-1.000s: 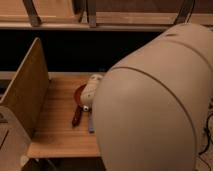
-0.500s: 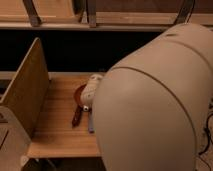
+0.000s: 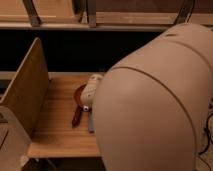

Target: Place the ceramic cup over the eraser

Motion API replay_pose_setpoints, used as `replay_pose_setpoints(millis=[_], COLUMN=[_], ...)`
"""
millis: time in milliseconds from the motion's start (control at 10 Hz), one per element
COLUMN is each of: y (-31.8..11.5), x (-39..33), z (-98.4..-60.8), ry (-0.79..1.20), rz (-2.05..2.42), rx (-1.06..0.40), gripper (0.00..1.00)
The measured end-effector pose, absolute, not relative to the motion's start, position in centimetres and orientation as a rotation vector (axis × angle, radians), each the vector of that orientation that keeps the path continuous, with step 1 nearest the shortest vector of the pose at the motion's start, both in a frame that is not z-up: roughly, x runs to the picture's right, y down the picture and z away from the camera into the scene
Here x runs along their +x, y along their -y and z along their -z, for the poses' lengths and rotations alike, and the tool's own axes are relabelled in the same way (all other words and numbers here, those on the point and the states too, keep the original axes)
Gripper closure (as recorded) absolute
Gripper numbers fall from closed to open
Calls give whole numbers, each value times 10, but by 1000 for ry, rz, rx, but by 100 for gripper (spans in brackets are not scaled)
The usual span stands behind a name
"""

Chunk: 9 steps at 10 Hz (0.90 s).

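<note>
A red-brown dish lies on the wooden table (image 3: 60,135), partly hidden by my pale gripper. The dish's dark red-brown handle (image 3: 76,116) points toward the table's front. Just right of that handle lies the eraser (image 3: 91,121), a flat grey-blue strip, partly covered by my arm. The big beige arm shell (image 3: 155,105) fills the right half of the camera view and hides part of my gripper, but a finger shows.
An upright wooden panel (image 3: 27,92) walls off the table's left side. Behind the table is a dark recess beneath a wooden shelf (image 3: 100,20). The table's front edge runs along the lower left.
</note>
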<state>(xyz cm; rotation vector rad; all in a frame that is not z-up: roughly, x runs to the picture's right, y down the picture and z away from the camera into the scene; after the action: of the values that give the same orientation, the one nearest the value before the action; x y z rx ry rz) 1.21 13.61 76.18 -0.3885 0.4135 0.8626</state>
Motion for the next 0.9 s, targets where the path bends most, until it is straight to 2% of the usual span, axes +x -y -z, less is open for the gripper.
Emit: replay_pose_setpoints(millis=[600,900], y=[-135,-128], x=[11,-3], z=[-761,-740], ry=[-409,-391], rz=[-862,-832], rx=[-387,-380], gripper=[20,20])
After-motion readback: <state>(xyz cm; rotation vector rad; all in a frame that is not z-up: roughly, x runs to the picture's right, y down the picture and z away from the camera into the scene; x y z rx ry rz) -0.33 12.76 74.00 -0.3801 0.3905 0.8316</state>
